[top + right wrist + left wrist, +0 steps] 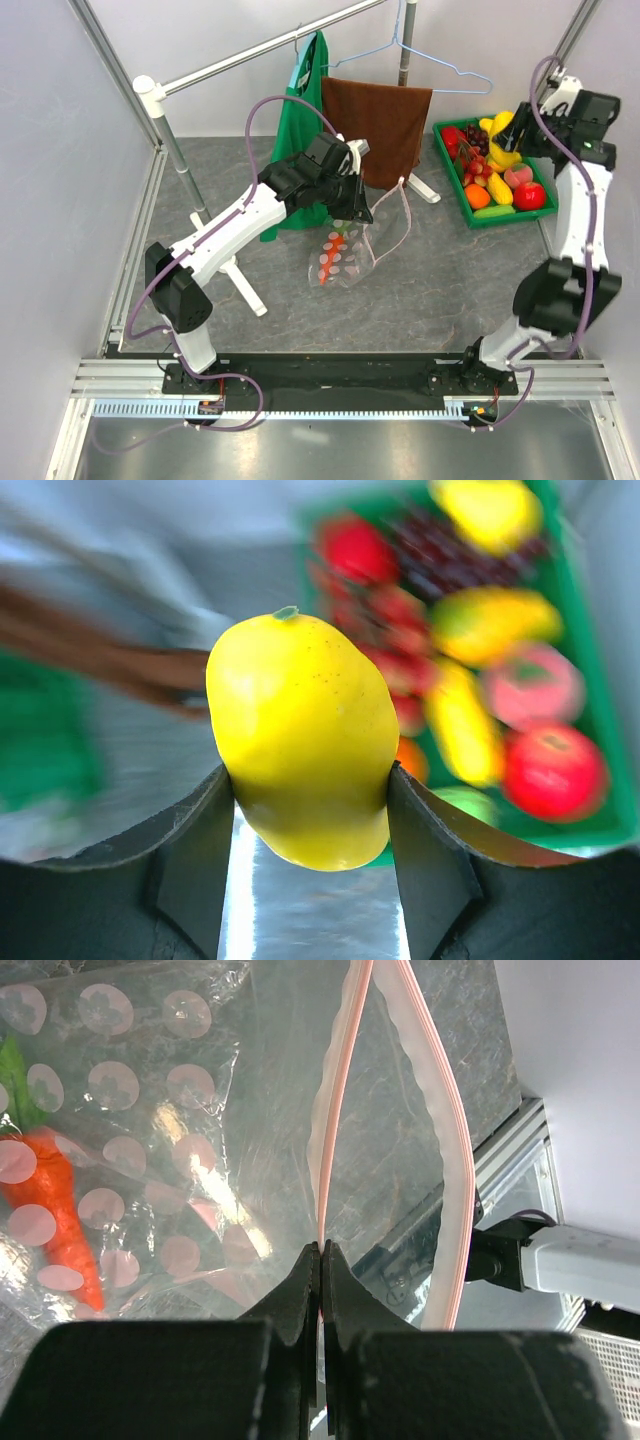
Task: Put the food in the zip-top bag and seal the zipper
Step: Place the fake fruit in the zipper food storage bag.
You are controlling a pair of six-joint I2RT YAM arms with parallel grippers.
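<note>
Right pincer (pixel 310 772) clamps yellow fruit (pixel 300 720) from both sides.

Mottled grey stone-look tabletop (pixel 430 290) enclosed by pale lilac panel walls (pixel 60 150); at 12 o'clock, under a white metal rail (pixel 250 54), hang a green cloth (pixel 310 110), brown towel (pixel 375 115) and blue wire hanger (pixel 450 64)

The zip-top bag (pixel 150 1090) is clear, printed with rows of pale pink dots, its zipper (pixel 338 1100) pink-red; the carrot (pixel 60 1200) is orange with a green top. The toy fruit (pixel 300 740) is glossy yellow, faintly flecked, green at the stem. The tray (pixel 508 219) and hanging cloth (pixel 300 130) are green, the towel (pixel 375 125) brown.
</note>
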